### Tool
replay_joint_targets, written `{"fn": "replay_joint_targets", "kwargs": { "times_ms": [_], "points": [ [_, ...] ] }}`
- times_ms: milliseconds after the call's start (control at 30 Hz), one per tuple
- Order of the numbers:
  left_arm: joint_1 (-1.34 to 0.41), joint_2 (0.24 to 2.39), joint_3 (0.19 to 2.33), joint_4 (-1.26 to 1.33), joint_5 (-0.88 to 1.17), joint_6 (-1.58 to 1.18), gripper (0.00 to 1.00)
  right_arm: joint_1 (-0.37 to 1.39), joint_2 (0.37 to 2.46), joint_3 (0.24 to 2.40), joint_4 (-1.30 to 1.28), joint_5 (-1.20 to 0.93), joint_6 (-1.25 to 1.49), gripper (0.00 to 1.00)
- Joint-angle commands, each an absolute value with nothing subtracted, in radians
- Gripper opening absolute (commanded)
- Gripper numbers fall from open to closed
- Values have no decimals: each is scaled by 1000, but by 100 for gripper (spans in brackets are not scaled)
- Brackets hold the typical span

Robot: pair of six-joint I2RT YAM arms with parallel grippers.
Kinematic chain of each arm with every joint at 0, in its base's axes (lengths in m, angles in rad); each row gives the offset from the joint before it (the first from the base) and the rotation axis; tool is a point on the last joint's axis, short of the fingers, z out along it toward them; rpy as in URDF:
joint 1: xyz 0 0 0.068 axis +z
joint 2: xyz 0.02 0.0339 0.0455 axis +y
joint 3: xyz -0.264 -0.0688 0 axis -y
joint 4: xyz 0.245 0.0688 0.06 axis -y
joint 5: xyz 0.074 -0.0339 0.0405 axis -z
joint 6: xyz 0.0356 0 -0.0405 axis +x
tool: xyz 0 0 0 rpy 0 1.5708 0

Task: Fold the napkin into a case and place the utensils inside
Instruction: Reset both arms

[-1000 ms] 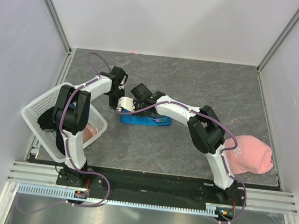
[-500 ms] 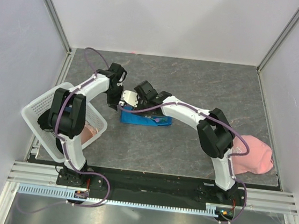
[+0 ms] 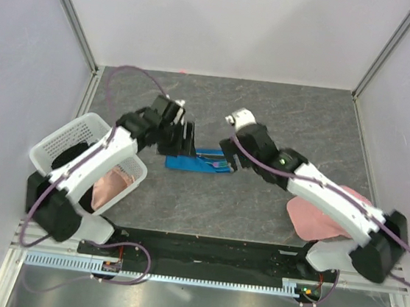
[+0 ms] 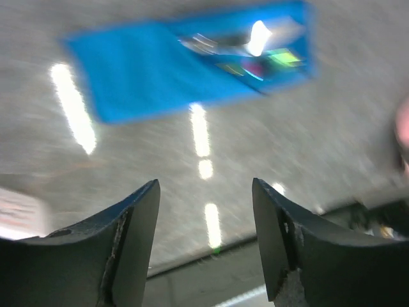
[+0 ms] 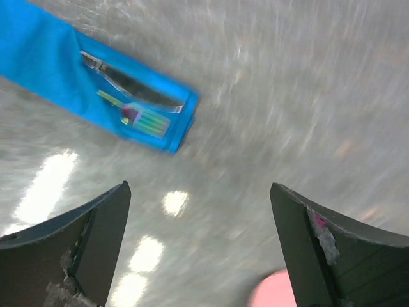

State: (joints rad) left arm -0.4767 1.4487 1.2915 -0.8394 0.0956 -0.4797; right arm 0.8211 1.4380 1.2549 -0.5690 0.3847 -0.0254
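Lying flat on the table (image 3: 290, 119): the case (image 3: 187, 164), with fork (image 5: 144, 119) and knife (image 5: 128, 82) poking out at its 3 o'clock end. Left gripper (image 4: 204, 192) is hovering at 11 o'clock, right gripper (image 5: 198, 198) at 3 o'clock, both gaping wide, gripping nothing.

Top camera: high, behind the arm bases (image 3: 98, 244), looking steeply down, wide; whole table (image 3: 284, 111) in frame. Left wrist camera: close above the table, angled down, blurred, so tilt is roughly judged. Right wrist camera: similar, close, angled down. All three share the case (image 3: 189, 163).
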Motion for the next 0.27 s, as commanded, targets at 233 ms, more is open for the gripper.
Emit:
{"fn": "replay_joint_targets", "kwargs": {
  "times_ms": [233],
  "points": [
    [-659, 981, 844, -334, 184, -693, 100, 836, 931, 673, -340, 347, 826, 98]
  ]
}}
